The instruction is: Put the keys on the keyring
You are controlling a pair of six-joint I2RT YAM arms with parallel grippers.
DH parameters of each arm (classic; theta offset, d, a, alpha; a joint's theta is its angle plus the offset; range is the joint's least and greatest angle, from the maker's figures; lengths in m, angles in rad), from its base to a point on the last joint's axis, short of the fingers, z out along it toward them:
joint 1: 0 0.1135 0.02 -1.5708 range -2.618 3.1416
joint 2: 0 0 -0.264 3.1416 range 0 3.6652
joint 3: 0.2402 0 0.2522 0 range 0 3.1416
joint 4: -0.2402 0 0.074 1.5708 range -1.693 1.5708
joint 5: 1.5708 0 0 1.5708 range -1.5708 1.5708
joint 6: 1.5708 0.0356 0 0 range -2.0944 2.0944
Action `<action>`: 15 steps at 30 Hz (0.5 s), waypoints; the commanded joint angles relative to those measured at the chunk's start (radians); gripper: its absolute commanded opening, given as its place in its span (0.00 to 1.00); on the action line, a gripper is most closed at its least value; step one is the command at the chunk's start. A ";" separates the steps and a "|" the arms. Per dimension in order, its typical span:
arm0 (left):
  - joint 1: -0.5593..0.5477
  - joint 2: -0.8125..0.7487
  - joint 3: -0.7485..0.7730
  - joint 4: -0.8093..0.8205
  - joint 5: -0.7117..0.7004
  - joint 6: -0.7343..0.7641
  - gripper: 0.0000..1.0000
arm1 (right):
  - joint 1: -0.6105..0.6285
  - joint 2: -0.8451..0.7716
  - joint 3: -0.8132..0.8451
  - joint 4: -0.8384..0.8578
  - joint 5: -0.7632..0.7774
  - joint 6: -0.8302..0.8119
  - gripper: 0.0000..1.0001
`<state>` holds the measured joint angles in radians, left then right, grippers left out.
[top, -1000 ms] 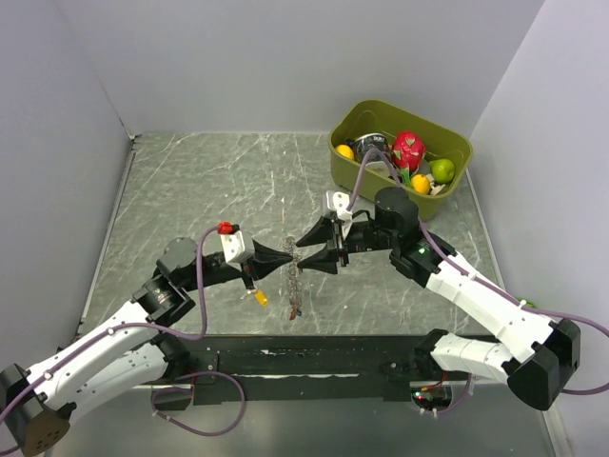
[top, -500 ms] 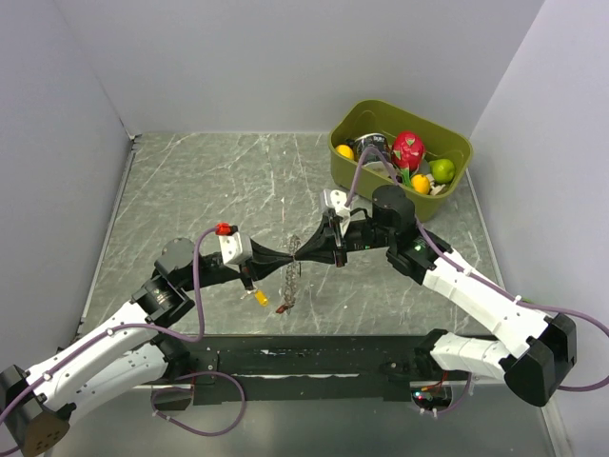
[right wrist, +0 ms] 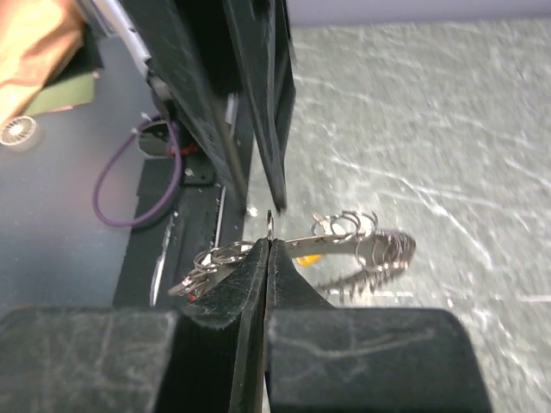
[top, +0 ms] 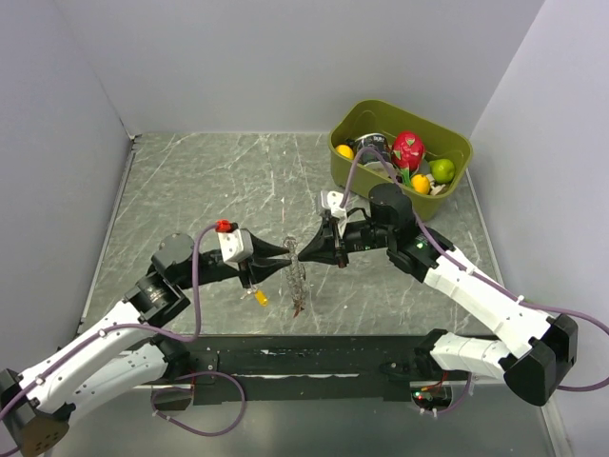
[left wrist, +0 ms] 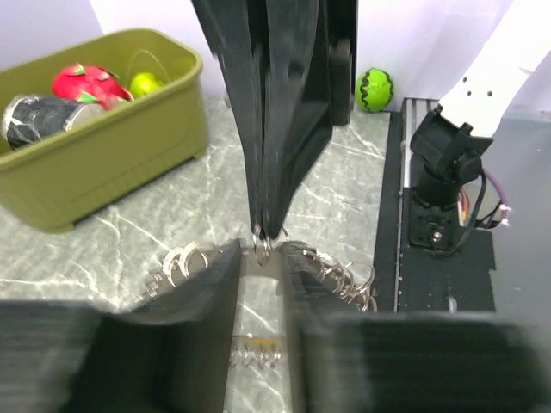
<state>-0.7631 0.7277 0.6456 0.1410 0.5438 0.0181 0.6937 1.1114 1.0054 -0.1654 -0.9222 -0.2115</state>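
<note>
The keyring (top: 298, 284), a curved metal strip strung with many small metal rings, hangs above the table between the two arms. My right gripper (top: 303, 253) is shut on its top edge; in the right wrist view the closed right gripper (right wrist: 269, 245) pinches the keyring (right wrist: 362, 237), which fans out to both sides. My left gripper (top: 288, 258) faces it from the left and is open. In the left wrist view the left gripper (left wrist: 261, 258) has its jaws on either side of the keyring (left wrist: 344, 274), apart from it. A yellow-capped key (top: 260, 297) lies on the table below.
An olive bin (top: 362, 109) with toy fruit and a can stands at the back right, also visible as the bin (left wrist: 112, 155) in the left wrist view. A green striped ball (left wrist: 374, 89) sits near the right arm's base. A black rail (top: 304, 357) runs along the near edge.
The right gripper closed on the keyring. The left gripper, shut on the keyring earlier, has now opened and drawn back a little.
</note>
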 commanded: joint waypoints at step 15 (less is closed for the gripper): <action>-0.001 0.300 0.483 -0.584 0.042 0.171 0.55 | -0.005 -0.013 0.075 -0.186 0.080 -0.123 0.00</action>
<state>-0.7628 0.9836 1.0492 -0.3004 0.5438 0.1356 0.6930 1.1114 1.0367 -0.3729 -0.8452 -0.3164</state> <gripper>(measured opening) 0.565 0.007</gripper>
